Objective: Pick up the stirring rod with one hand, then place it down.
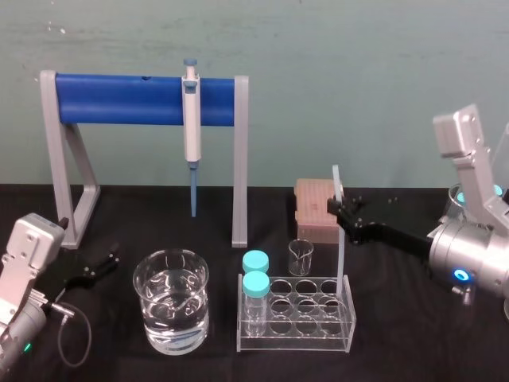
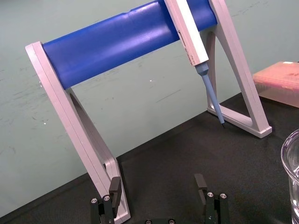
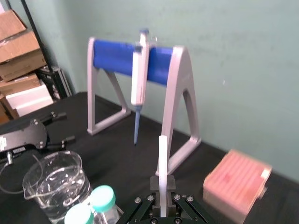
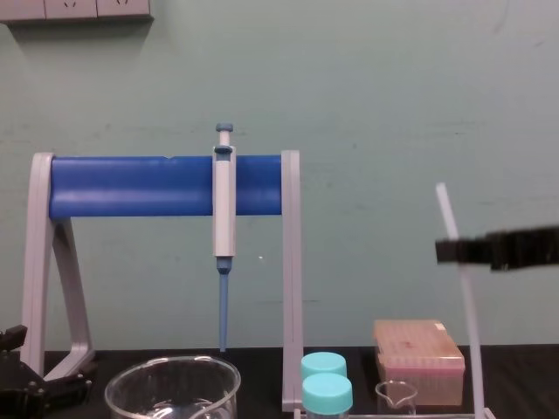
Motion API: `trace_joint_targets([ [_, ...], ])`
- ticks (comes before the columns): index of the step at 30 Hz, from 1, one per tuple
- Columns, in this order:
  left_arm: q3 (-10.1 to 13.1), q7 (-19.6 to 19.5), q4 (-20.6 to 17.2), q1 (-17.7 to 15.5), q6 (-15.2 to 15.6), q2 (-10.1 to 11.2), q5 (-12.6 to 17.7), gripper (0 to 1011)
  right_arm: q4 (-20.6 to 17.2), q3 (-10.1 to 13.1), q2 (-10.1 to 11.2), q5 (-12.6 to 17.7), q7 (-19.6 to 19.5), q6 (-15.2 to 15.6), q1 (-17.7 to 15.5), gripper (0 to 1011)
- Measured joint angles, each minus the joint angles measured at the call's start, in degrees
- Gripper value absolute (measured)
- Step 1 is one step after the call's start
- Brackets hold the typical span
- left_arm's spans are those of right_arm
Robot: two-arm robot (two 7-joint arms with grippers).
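Stirring rod [image 1: 342, 247] gripped upright at the right end of the clear tube rack [image 1: 296, 344]
The right gripper [image 1: 337, 208] is clamped on the rod's upper part, above the rack, and the rod's lower end reaches down to the rack's right side. Far left of the rack, beyond the water beaker [image 1: 171, 301], the left gripper [image 1: 97, 269] sits with its fingers apart.

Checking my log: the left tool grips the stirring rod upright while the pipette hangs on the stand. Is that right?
No: it is the right tool that grips the stirring rod upright, as the head view shows; the left tool rests open by the stand, where the pipette hangs.
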Motion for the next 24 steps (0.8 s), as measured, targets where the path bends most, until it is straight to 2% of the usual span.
trace_joint_targets([
  [6,0.0,0.0,0.0,0.0,0.0,0.0,0.0,1005,-3.1,1.1,1.9,-1.4,0.1,-3.0,-0.6,79],
  [11,0.0,0.0,0.0,0.0,0.0,0.0,0.0,1005,-4.3,2.3,2.3,-1.4,0.2,-4.6,-1.1,79],
  [24,0.0,0.0,0.0,0.0,0.0,0.0,0.0,1005,-5.0,3.8,1.0,-0.2,0.5,-7.9,-1.4,79],
])
